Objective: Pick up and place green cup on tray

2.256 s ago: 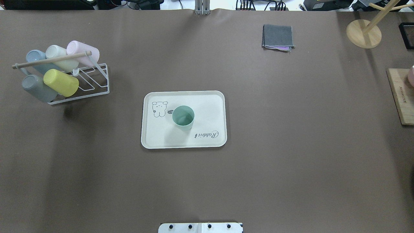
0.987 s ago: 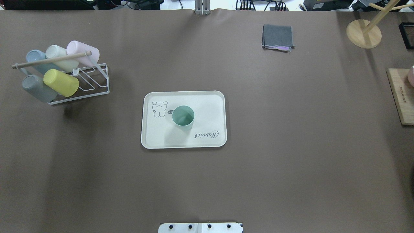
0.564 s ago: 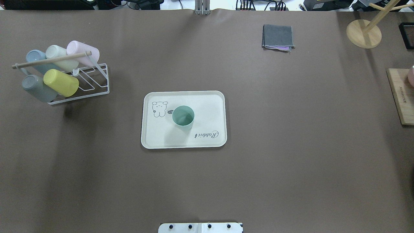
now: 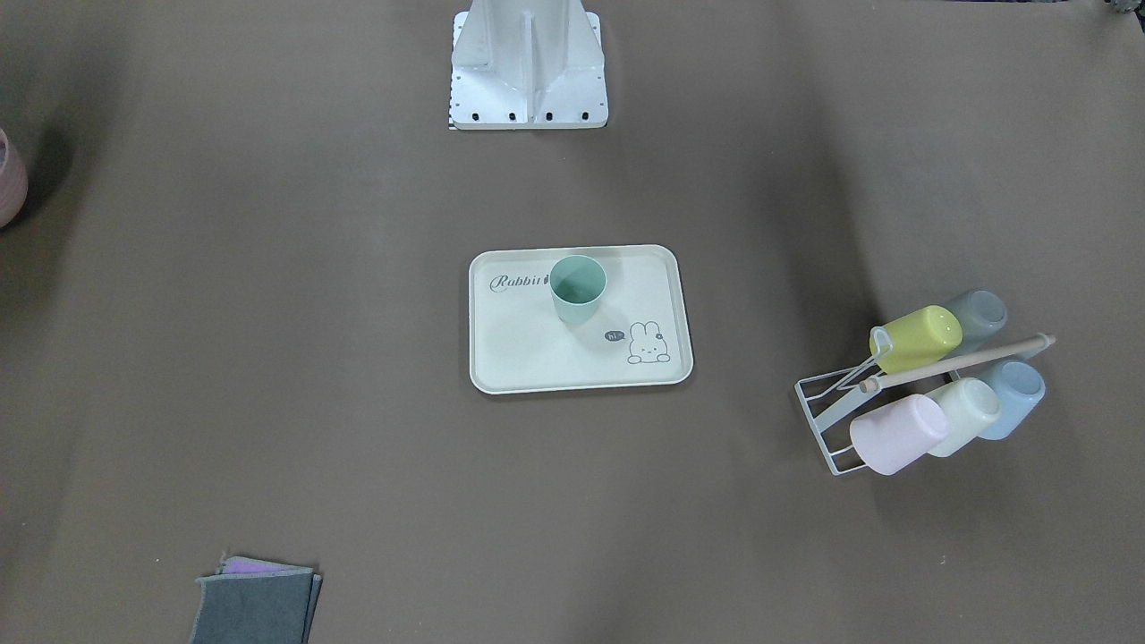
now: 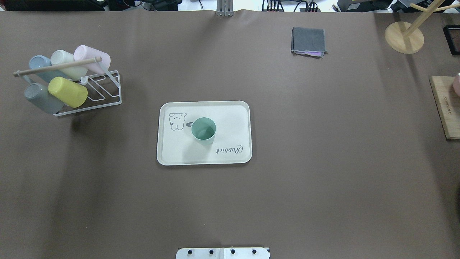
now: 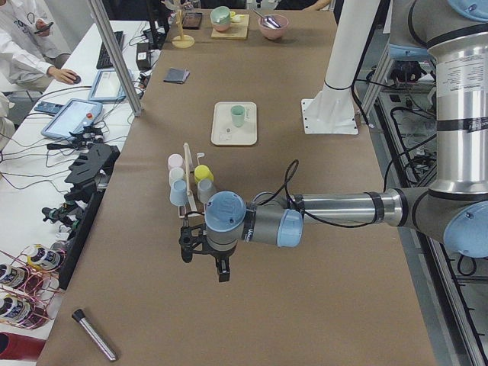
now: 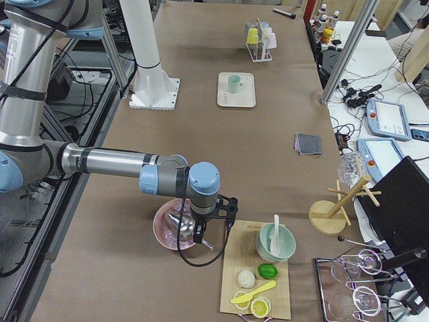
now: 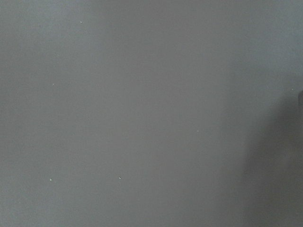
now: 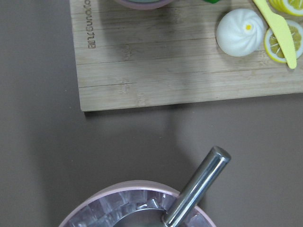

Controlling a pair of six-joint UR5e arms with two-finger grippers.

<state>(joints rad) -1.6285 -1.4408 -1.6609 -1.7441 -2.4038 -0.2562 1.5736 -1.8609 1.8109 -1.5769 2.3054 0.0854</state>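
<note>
Unmoved: mint green cup upright on tray; left pincer, right pincer: cannot tell.

Mid-table: cup stands on tray, betw. its bunny drawing and script. Well off to robot's L, slightly farther back, sits cup rack. Folded cloth lies R-back near far edge; peg stand and cutting board at R end.

brown matte table | white side bench — cluttered with cables | aluminium post — upright
</note>
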